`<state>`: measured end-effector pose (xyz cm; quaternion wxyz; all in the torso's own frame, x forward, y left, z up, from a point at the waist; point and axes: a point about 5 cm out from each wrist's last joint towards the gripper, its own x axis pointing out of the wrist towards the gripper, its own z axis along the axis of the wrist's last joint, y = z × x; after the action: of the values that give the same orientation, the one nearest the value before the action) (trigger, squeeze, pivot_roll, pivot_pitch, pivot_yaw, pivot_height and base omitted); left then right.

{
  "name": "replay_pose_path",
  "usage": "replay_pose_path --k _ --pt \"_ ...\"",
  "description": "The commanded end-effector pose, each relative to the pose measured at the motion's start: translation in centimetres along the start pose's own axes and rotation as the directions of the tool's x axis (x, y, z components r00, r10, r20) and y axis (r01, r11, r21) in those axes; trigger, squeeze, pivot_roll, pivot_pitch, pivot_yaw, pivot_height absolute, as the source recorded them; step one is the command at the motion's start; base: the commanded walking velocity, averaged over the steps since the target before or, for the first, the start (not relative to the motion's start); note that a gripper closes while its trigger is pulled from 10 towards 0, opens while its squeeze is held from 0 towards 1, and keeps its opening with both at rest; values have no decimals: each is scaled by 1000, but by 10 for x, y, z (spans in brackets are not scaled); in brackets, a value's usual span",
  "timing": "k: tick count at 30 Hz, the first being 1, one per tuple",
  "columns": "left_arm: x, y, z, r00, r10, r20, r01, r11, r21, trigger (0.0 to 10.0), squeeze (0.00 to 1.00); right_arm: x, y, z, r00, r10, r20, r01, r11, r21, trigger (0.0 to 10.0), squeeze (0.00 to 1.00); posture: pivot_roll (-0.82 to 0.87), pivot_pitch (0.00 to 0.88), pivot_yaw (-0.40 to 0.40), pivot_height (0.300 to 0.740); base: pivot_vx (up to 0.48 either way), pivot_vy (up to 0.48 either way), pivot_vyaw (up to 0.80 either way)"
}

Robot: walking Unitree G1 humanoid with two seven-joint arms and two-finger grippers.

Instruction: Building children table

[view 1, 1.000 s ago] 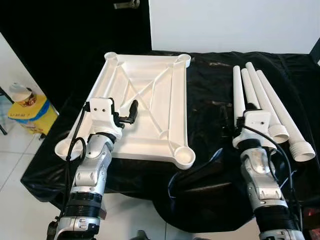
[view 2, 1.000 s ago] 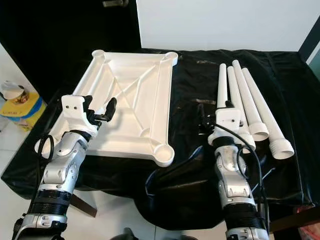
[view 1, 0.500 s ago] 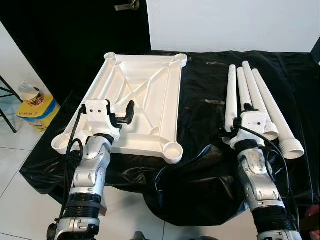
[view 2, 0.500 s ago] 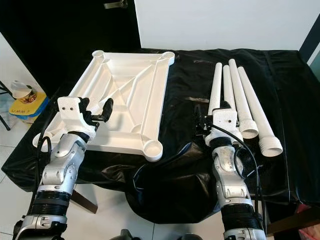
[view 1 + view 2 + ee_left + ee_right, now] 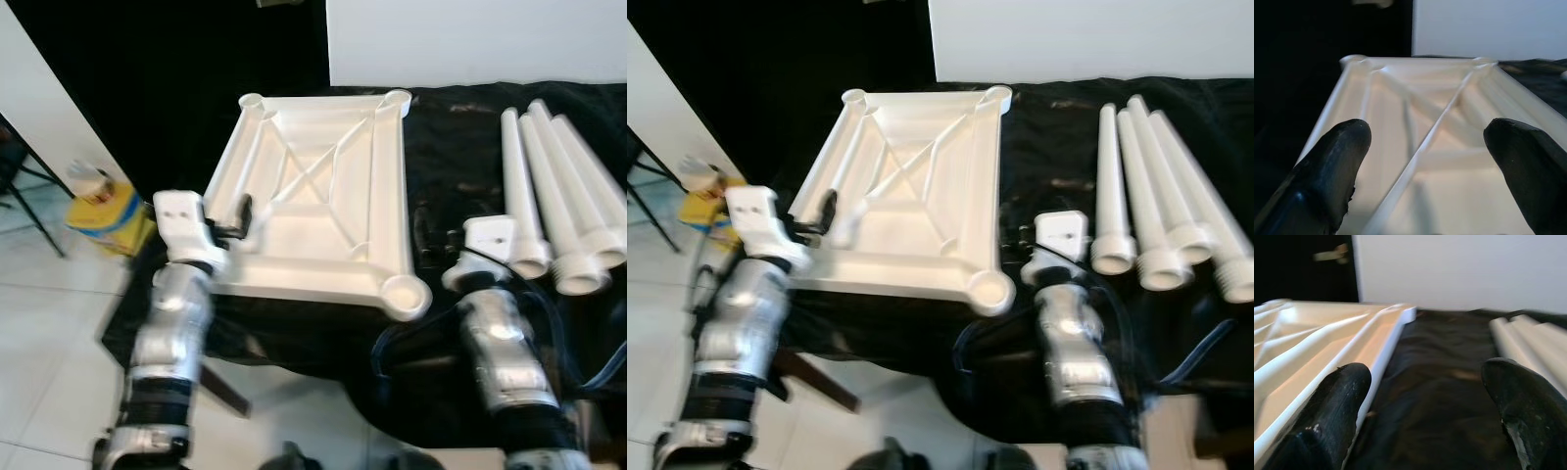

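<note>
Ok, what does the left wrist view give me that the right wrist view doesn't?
Left wrist view: the left hand, fingers apart, looks straight into the upturned tabletop, showing its crossing ribs and a far corner socket.
Right wrist view: the right hand, fingers apart, over the black cloth, with the table legs along one side and the tabletop's outer edge along the other.
Both: the white tabletop and the white wall behind it.

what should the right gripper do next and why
Probably swing the open right gripper toward the white legs and close on the nearest one: it points at bare black cloth between the upturned tabletop and the legs, holding nothing, and the corner sockets stand empty.
</note>
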<state>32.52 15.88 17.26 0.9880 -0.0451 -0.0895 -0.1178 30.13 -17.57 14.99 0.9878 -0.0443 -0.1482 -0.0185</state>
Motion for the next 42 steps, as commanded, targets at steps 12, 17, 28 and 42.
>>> replay_pose_path --k 12,17,28,42 --pt "-3 4 0 1000 -2 -10 3 998 67 10000 0 -2 1 0 1000 -8 5 8 1000 -1 10000 0 -51 70 53 740 0 55 -201" --pt "-3 3 -1 1000 -7 -14 8 997 83 10000 0 -1 1 0 1000 -7 4 7 1000 -2 10000 0 -50 68 51 740 0 0 0" --pt "-3 1 -1 1000 -17 -16 18 996 86 10000 0 0 2 0 1000 -1 5 1 1000 -5 10000 0 -54 58 45 740 0 -155 0" --pt "-1 -1 0 1000 -23 3 23 998 66 10000 0 0 2 0 1000 7 8 -7 1000 -10 10000 0 -60 44 48 740 0 -399 0"
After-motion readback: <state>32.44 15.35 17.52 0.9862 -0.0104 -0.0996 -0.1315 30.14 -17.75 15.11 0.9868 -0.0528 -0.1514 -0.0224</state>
